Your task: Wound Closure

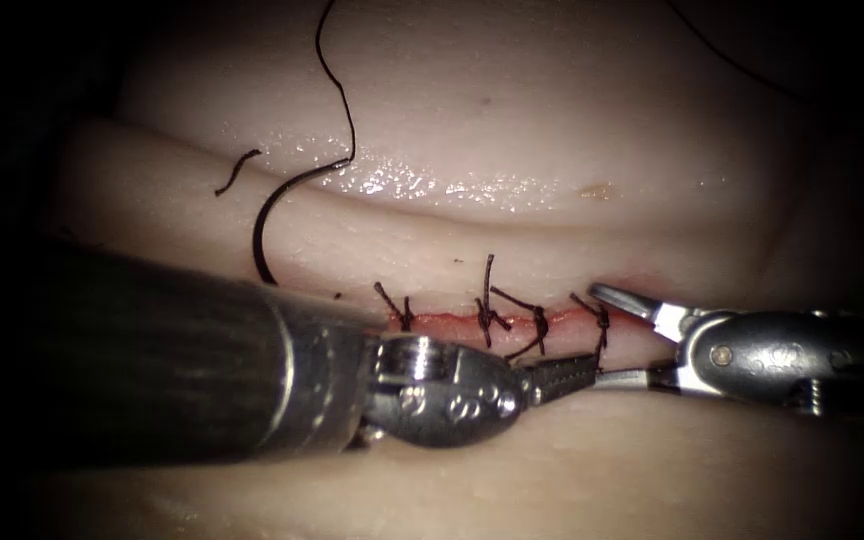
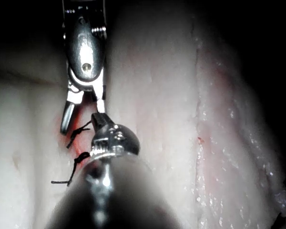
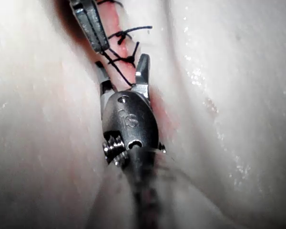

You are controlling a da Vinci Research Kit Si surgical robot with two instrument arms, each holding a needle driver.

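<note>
Across the tissue [image 1: 552,130] runs the cut [image 1: 449,320], held by several dark stitches [image 1: 486,308]. My left tool [image 1: 560,376] reaches along the cut's lower edge, its jaws shut on a thread [image 1: 524,350] that rises to a stitch. In the right wrist view that thread [image 3: 117,68] runs taut from the left tool [image 3: 91,27] to the stitch. The right tool [image 1: 607,336] stands open at the cut's right end, astride the last stitch's tail [image 1: 601,328]. The curved needle [image 1: 264,226] lies free on the tissue's surface, up and left of the cut, with nothing holding it.
The needle's thread [image 1: 340,90] trails up and away. A short cut end of thread [image 1: 235,170] lies left of the needle. A wet fold [image 1: 432,185] crosses the tissue above the cut. In the left wrist view the right tool [image 2: 83,110] sits just past my left tool [image 2: 98,118].
</note>
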